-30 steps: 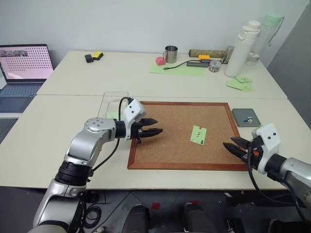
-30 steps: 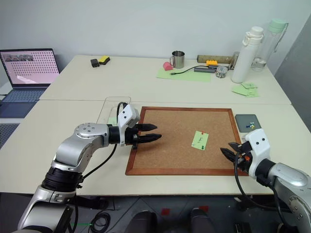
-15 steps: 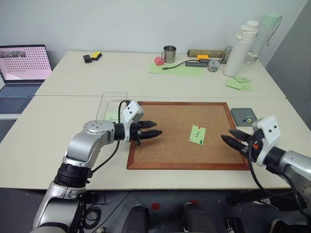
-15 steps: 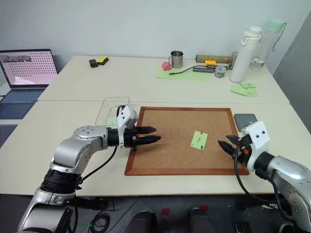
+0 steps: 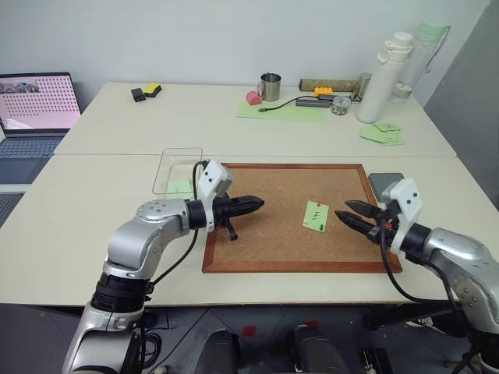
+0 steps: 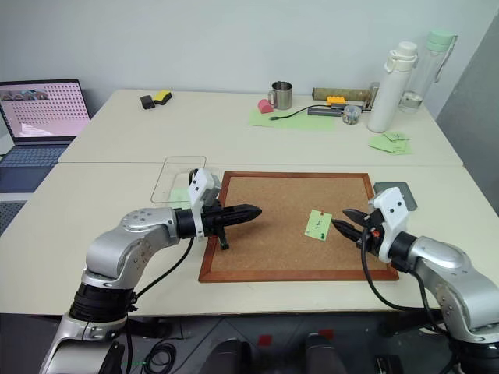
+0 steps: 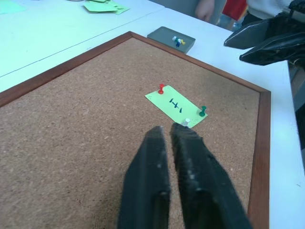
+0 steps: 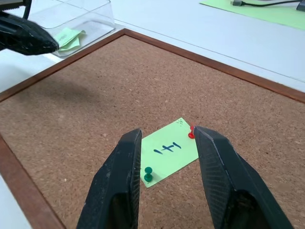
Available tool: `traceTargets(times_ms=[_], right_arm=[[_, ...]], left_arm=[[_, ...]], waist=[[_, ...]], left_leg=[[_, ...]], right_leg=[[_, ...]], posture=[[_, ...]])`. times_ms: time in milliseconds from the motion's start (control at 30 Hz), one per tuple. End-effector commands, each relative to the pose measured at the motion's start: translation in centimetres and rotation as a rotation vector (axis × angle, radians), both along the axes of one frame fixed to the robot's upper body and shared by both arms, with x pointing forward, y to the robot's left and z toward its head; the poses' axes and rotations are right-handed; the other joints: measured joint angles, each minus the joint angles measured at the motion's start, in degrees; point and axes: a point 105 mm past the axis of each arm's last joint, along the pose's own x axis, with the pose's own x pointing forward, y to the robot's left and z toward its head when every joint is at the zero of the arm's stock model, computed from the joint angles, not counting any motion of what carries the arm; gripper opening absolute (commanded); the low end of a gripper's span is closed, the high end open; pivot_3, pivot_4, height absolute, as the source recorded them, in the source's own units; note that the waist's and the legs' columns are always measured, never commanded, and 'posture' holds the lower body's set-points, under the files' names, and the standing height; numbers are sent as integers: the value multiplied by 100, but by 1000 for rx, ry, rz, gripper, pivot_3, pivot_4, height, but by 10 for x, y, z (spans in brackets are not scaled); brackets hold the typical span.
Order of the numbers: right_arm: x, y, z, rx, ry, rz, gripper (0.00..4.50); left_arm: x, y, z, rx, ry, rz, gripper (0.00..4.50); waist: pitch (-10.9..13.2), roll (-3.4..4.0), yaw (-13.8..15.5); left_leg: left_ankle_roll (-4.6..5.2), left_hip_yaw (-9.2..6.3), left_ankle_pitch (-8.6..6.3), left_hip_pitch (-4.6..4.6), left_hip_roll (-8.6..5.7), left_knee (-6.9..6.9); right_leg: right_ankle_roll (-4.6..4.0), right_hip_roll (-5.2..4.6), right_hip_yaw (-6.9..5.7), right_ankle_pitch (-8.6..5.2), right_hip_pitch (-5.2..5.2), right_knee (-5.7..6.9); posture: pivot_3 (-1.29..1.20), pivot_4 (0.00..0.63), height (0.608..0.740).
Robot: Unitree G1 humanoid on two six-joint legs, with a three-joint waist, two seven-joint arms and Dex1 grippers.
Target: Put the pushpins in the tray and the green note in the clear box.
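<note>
Gaping right gripper point(image 8: 167, 138) (note point(image 8: 169, 151) ahead)

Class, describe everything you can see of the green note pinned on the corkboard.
The green note is a small, light green paper rectangle with a dark handwritten mark in its middle. It lies flat on the corkboard, right of centre, held by a red pushpin, a green pushpin and a white pushpin at its corners. Neither gripper touches it.

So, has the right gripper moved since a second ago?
Yes. The right gripper, jaws open, has moved further left over the cork, closer to the green note.
</note>
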Motion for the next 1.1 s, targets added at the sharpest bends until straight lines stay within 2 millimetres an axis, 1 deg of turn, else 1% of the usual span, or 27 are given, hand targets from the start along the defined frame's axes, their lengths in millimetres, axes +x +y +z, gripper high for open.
traceTargets(times_ms=[33, 167, 300, 467, 567, 667, 833, 867, 933, 967, 1067, 1100], right_arm=[[12, 5, 1, -11, -56, 5, 1753], [26, 11, -9, 0, -48, -9, 1753], [40, 16, -20, 4, -36, -22, 1753], [59, 23, -28, 8, -38, -55, 1753], [67, 25, -34, 8, -32, -61, 1753], [72, 25, -42, 5, -16, -77, 1753], [75, 24, -47, 16, -3, -90, 1753], [75, 24, -47, 23, -4, -96, 1417], [76, 23, -47, 36, -5, -103, 1091], [76, 23, -47, 40, -7, -104, 799], [77, 24, -46, 43, -12, -105, 111], [77, 23, -46, 44, -15, -109, 3]], left_arm=[[-4, -13, -3, -3, -48, -14, 53], [-6, -22, -22, -5, -26, -5, 53], [2, -22, -47, 40, -10, 56, 53], [0, -22, -73, 125, -13, 64, 53], [-2, -25, -78, 137, -23, 57, 53], [-4, -27, -78, 124, -23, 53, 53], [-6, -26, -76, 120, -20, 50, 53], [-6, -25, -76, 120, -19, 48, 0], [-7, -25, -75, 120, -17, 46, 0], [-8, -25, -75, 119, -16, 45, 0], [-8, -26, -74, 116, -14, 43, 0], [-8, -26, -74, 113, -12, 42, 0]], waist=[[0, 0, 2], [0, 0, 3], [-1, 1, -1], [-3, 3, 1], [-7, 9, 8], [-10, 10, 13], [-15, 17, 6], [-15, 17, 5], [-16, 18, 4], [-16, 18, 2], [-16, 18, 1], [-16, 18, 0]], left_leg=[[0, 0, 0, 0, 0, 0], [0, 1, 0, 0, 0, 1], [0, 3, 0, 2, 0, 0], [0, 6, 0, 2, 0, -1], [0, 6, 0, 3, 0, 0], [0, 8, 0, 4, -2, 1], [0, 7, 0, 6, -3, 0], [0, 7, 0, 7, -3, 0], [0, 6, 0, 7, -2, 0], [0, 7, 0, 7, -2, 0], [0, 6, 0, 7, -2, -1], [0, 6, 0, 7, -1, -1]], right_leg=[[0, 0, -1, 0, 0, 0], [-1, 0, -1, 1, 0, 1], [-1, 0, 1, 1, 0, 2], [-2, 0, 1, 1, -1, 2], [-2, -1, 1, 1, 1, 2], [-2, -4, 1, 2, 4, 1], [-1, -5, 0, 2, 5, 2], [-1, -5, 0, 2, 5, 3], [-1, -5, 0, 2, 6, 3], [-1, -5, 0, 2, 6, 2], [-1, -5, 0, 2, 5, 2], [-1, -5, -1, 2, 5, 2]], posture=[[0, 150, 740], [0, 150, 740], [0, 150, 740], [0, 150, 740], [0, 150, 740], [0, 150, 740], [0, 150, 740], [0, 150, 740], [0, 150, 740], [0, 150, 740], [0, 150, 740], [0, 150, 740]])
